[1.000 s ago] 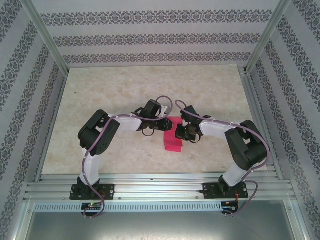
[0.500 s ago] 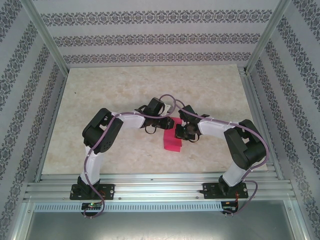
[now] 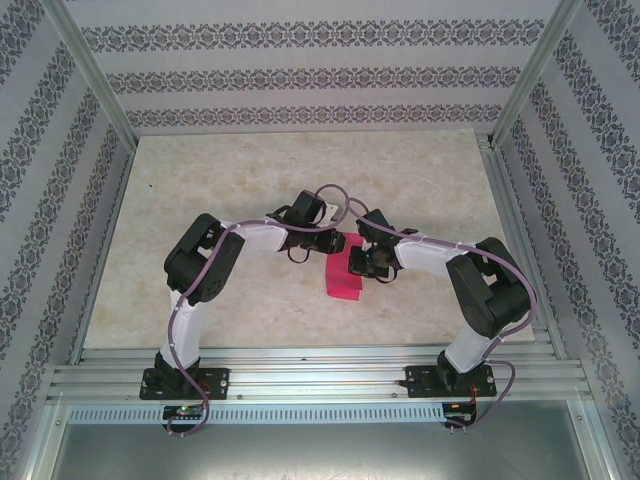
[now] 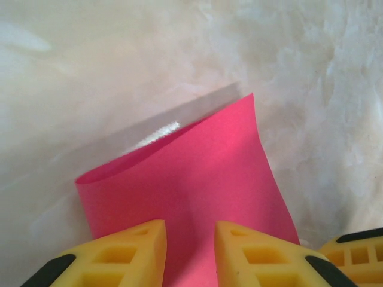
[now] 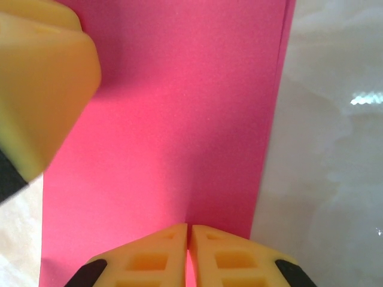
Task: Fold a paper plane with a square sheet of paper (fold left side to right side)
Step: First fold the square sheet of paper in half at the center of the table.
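Observation:
The square sheet of paper [image 3: 345, 282], bright pink, lies on the table folded over into a narrow rectangle. In the left wrist view the sheet of paper [image 4: 191, 161] has its top layer bowed up, leaving a loop at its left edge. My left gripper [image 4: 190, 224] hovers over it with a clear gap between the yellow fingers and nothing held. In the right wrist view my right gripper [image 5: 188, 227] is shut, tips together and pressed down on the sheet of paper [image 5: 179, 119] near its right edge. From above, the left gripper [image 3: 335, 245] and right gripper [image 3: 358, 262] meet over the sheet's far end.
The beige marbled table [image 3: 250, 180] is walled by patterned panels and an aluminium frame [image 3: 300, 365] along the near edge. A finger of the left gripper [image 5: 42, 78] crowds the right wrist view at the upper left. A right finger [image 4: 353, 251] sits close at the left wrist view's lower right.
The left arm has shifted slightly right toward the paper and its jaws have parted a little. The right gripper and the paper stay put.

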Motion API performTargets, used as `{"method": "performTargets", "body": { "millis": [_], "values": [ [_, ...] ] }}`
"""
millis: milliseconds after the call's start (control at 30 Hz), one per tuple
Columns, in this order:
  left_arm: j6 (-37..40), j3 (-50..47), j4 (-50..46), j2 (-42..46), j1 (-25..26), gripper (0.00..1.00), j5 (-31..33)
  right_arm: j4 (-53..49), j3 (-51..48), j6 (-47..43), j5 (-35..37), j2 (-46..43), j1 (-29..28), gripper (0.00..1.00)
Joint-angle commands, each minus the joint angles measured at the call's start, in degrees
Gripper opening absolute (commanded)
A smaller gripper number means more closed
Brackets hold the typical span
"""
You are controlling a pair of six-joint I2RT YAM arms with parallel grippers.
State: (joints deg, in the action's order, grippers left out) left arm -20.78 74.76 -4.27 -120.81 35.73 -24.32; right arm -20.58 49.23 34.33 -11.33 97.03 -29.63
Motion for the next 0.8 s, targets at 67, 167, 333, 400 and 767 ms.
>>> {"method": "performTargets", "body": {
  "millis": [67,167,333,400,767],
  "values": [
    [1.8,3.2,-1.0,-3.7,-3.7,0.32,5.1,-7.0,-3.0,-1.1,5.0,3.7,-0.8,0.12],
    [1.5,5.1,-0.9,-4.9,-4.3,0.32,4.9,-7.1,-3.0,-1.1,5.0,3.7,-0.9,0.12],
    [1.2,8.3,-0.6,-6.9,-5.4,0.33,4.6,-7.0,-3.3,-1.0,5.1,3.7,-0.9,0.12],
    [1.0,9.5,-0.5,-7.9,-5.7,0.33,4.0,-6.9,-3.4,-0.9,5.0,3.8,-0.9,0.12],
    [0.4,1.8,2.8,0.8,-8.0,0.34,3.2,-4.4,-3.0,-0.4,2.9,1.2,-1.0,0.12]
  ]
}}
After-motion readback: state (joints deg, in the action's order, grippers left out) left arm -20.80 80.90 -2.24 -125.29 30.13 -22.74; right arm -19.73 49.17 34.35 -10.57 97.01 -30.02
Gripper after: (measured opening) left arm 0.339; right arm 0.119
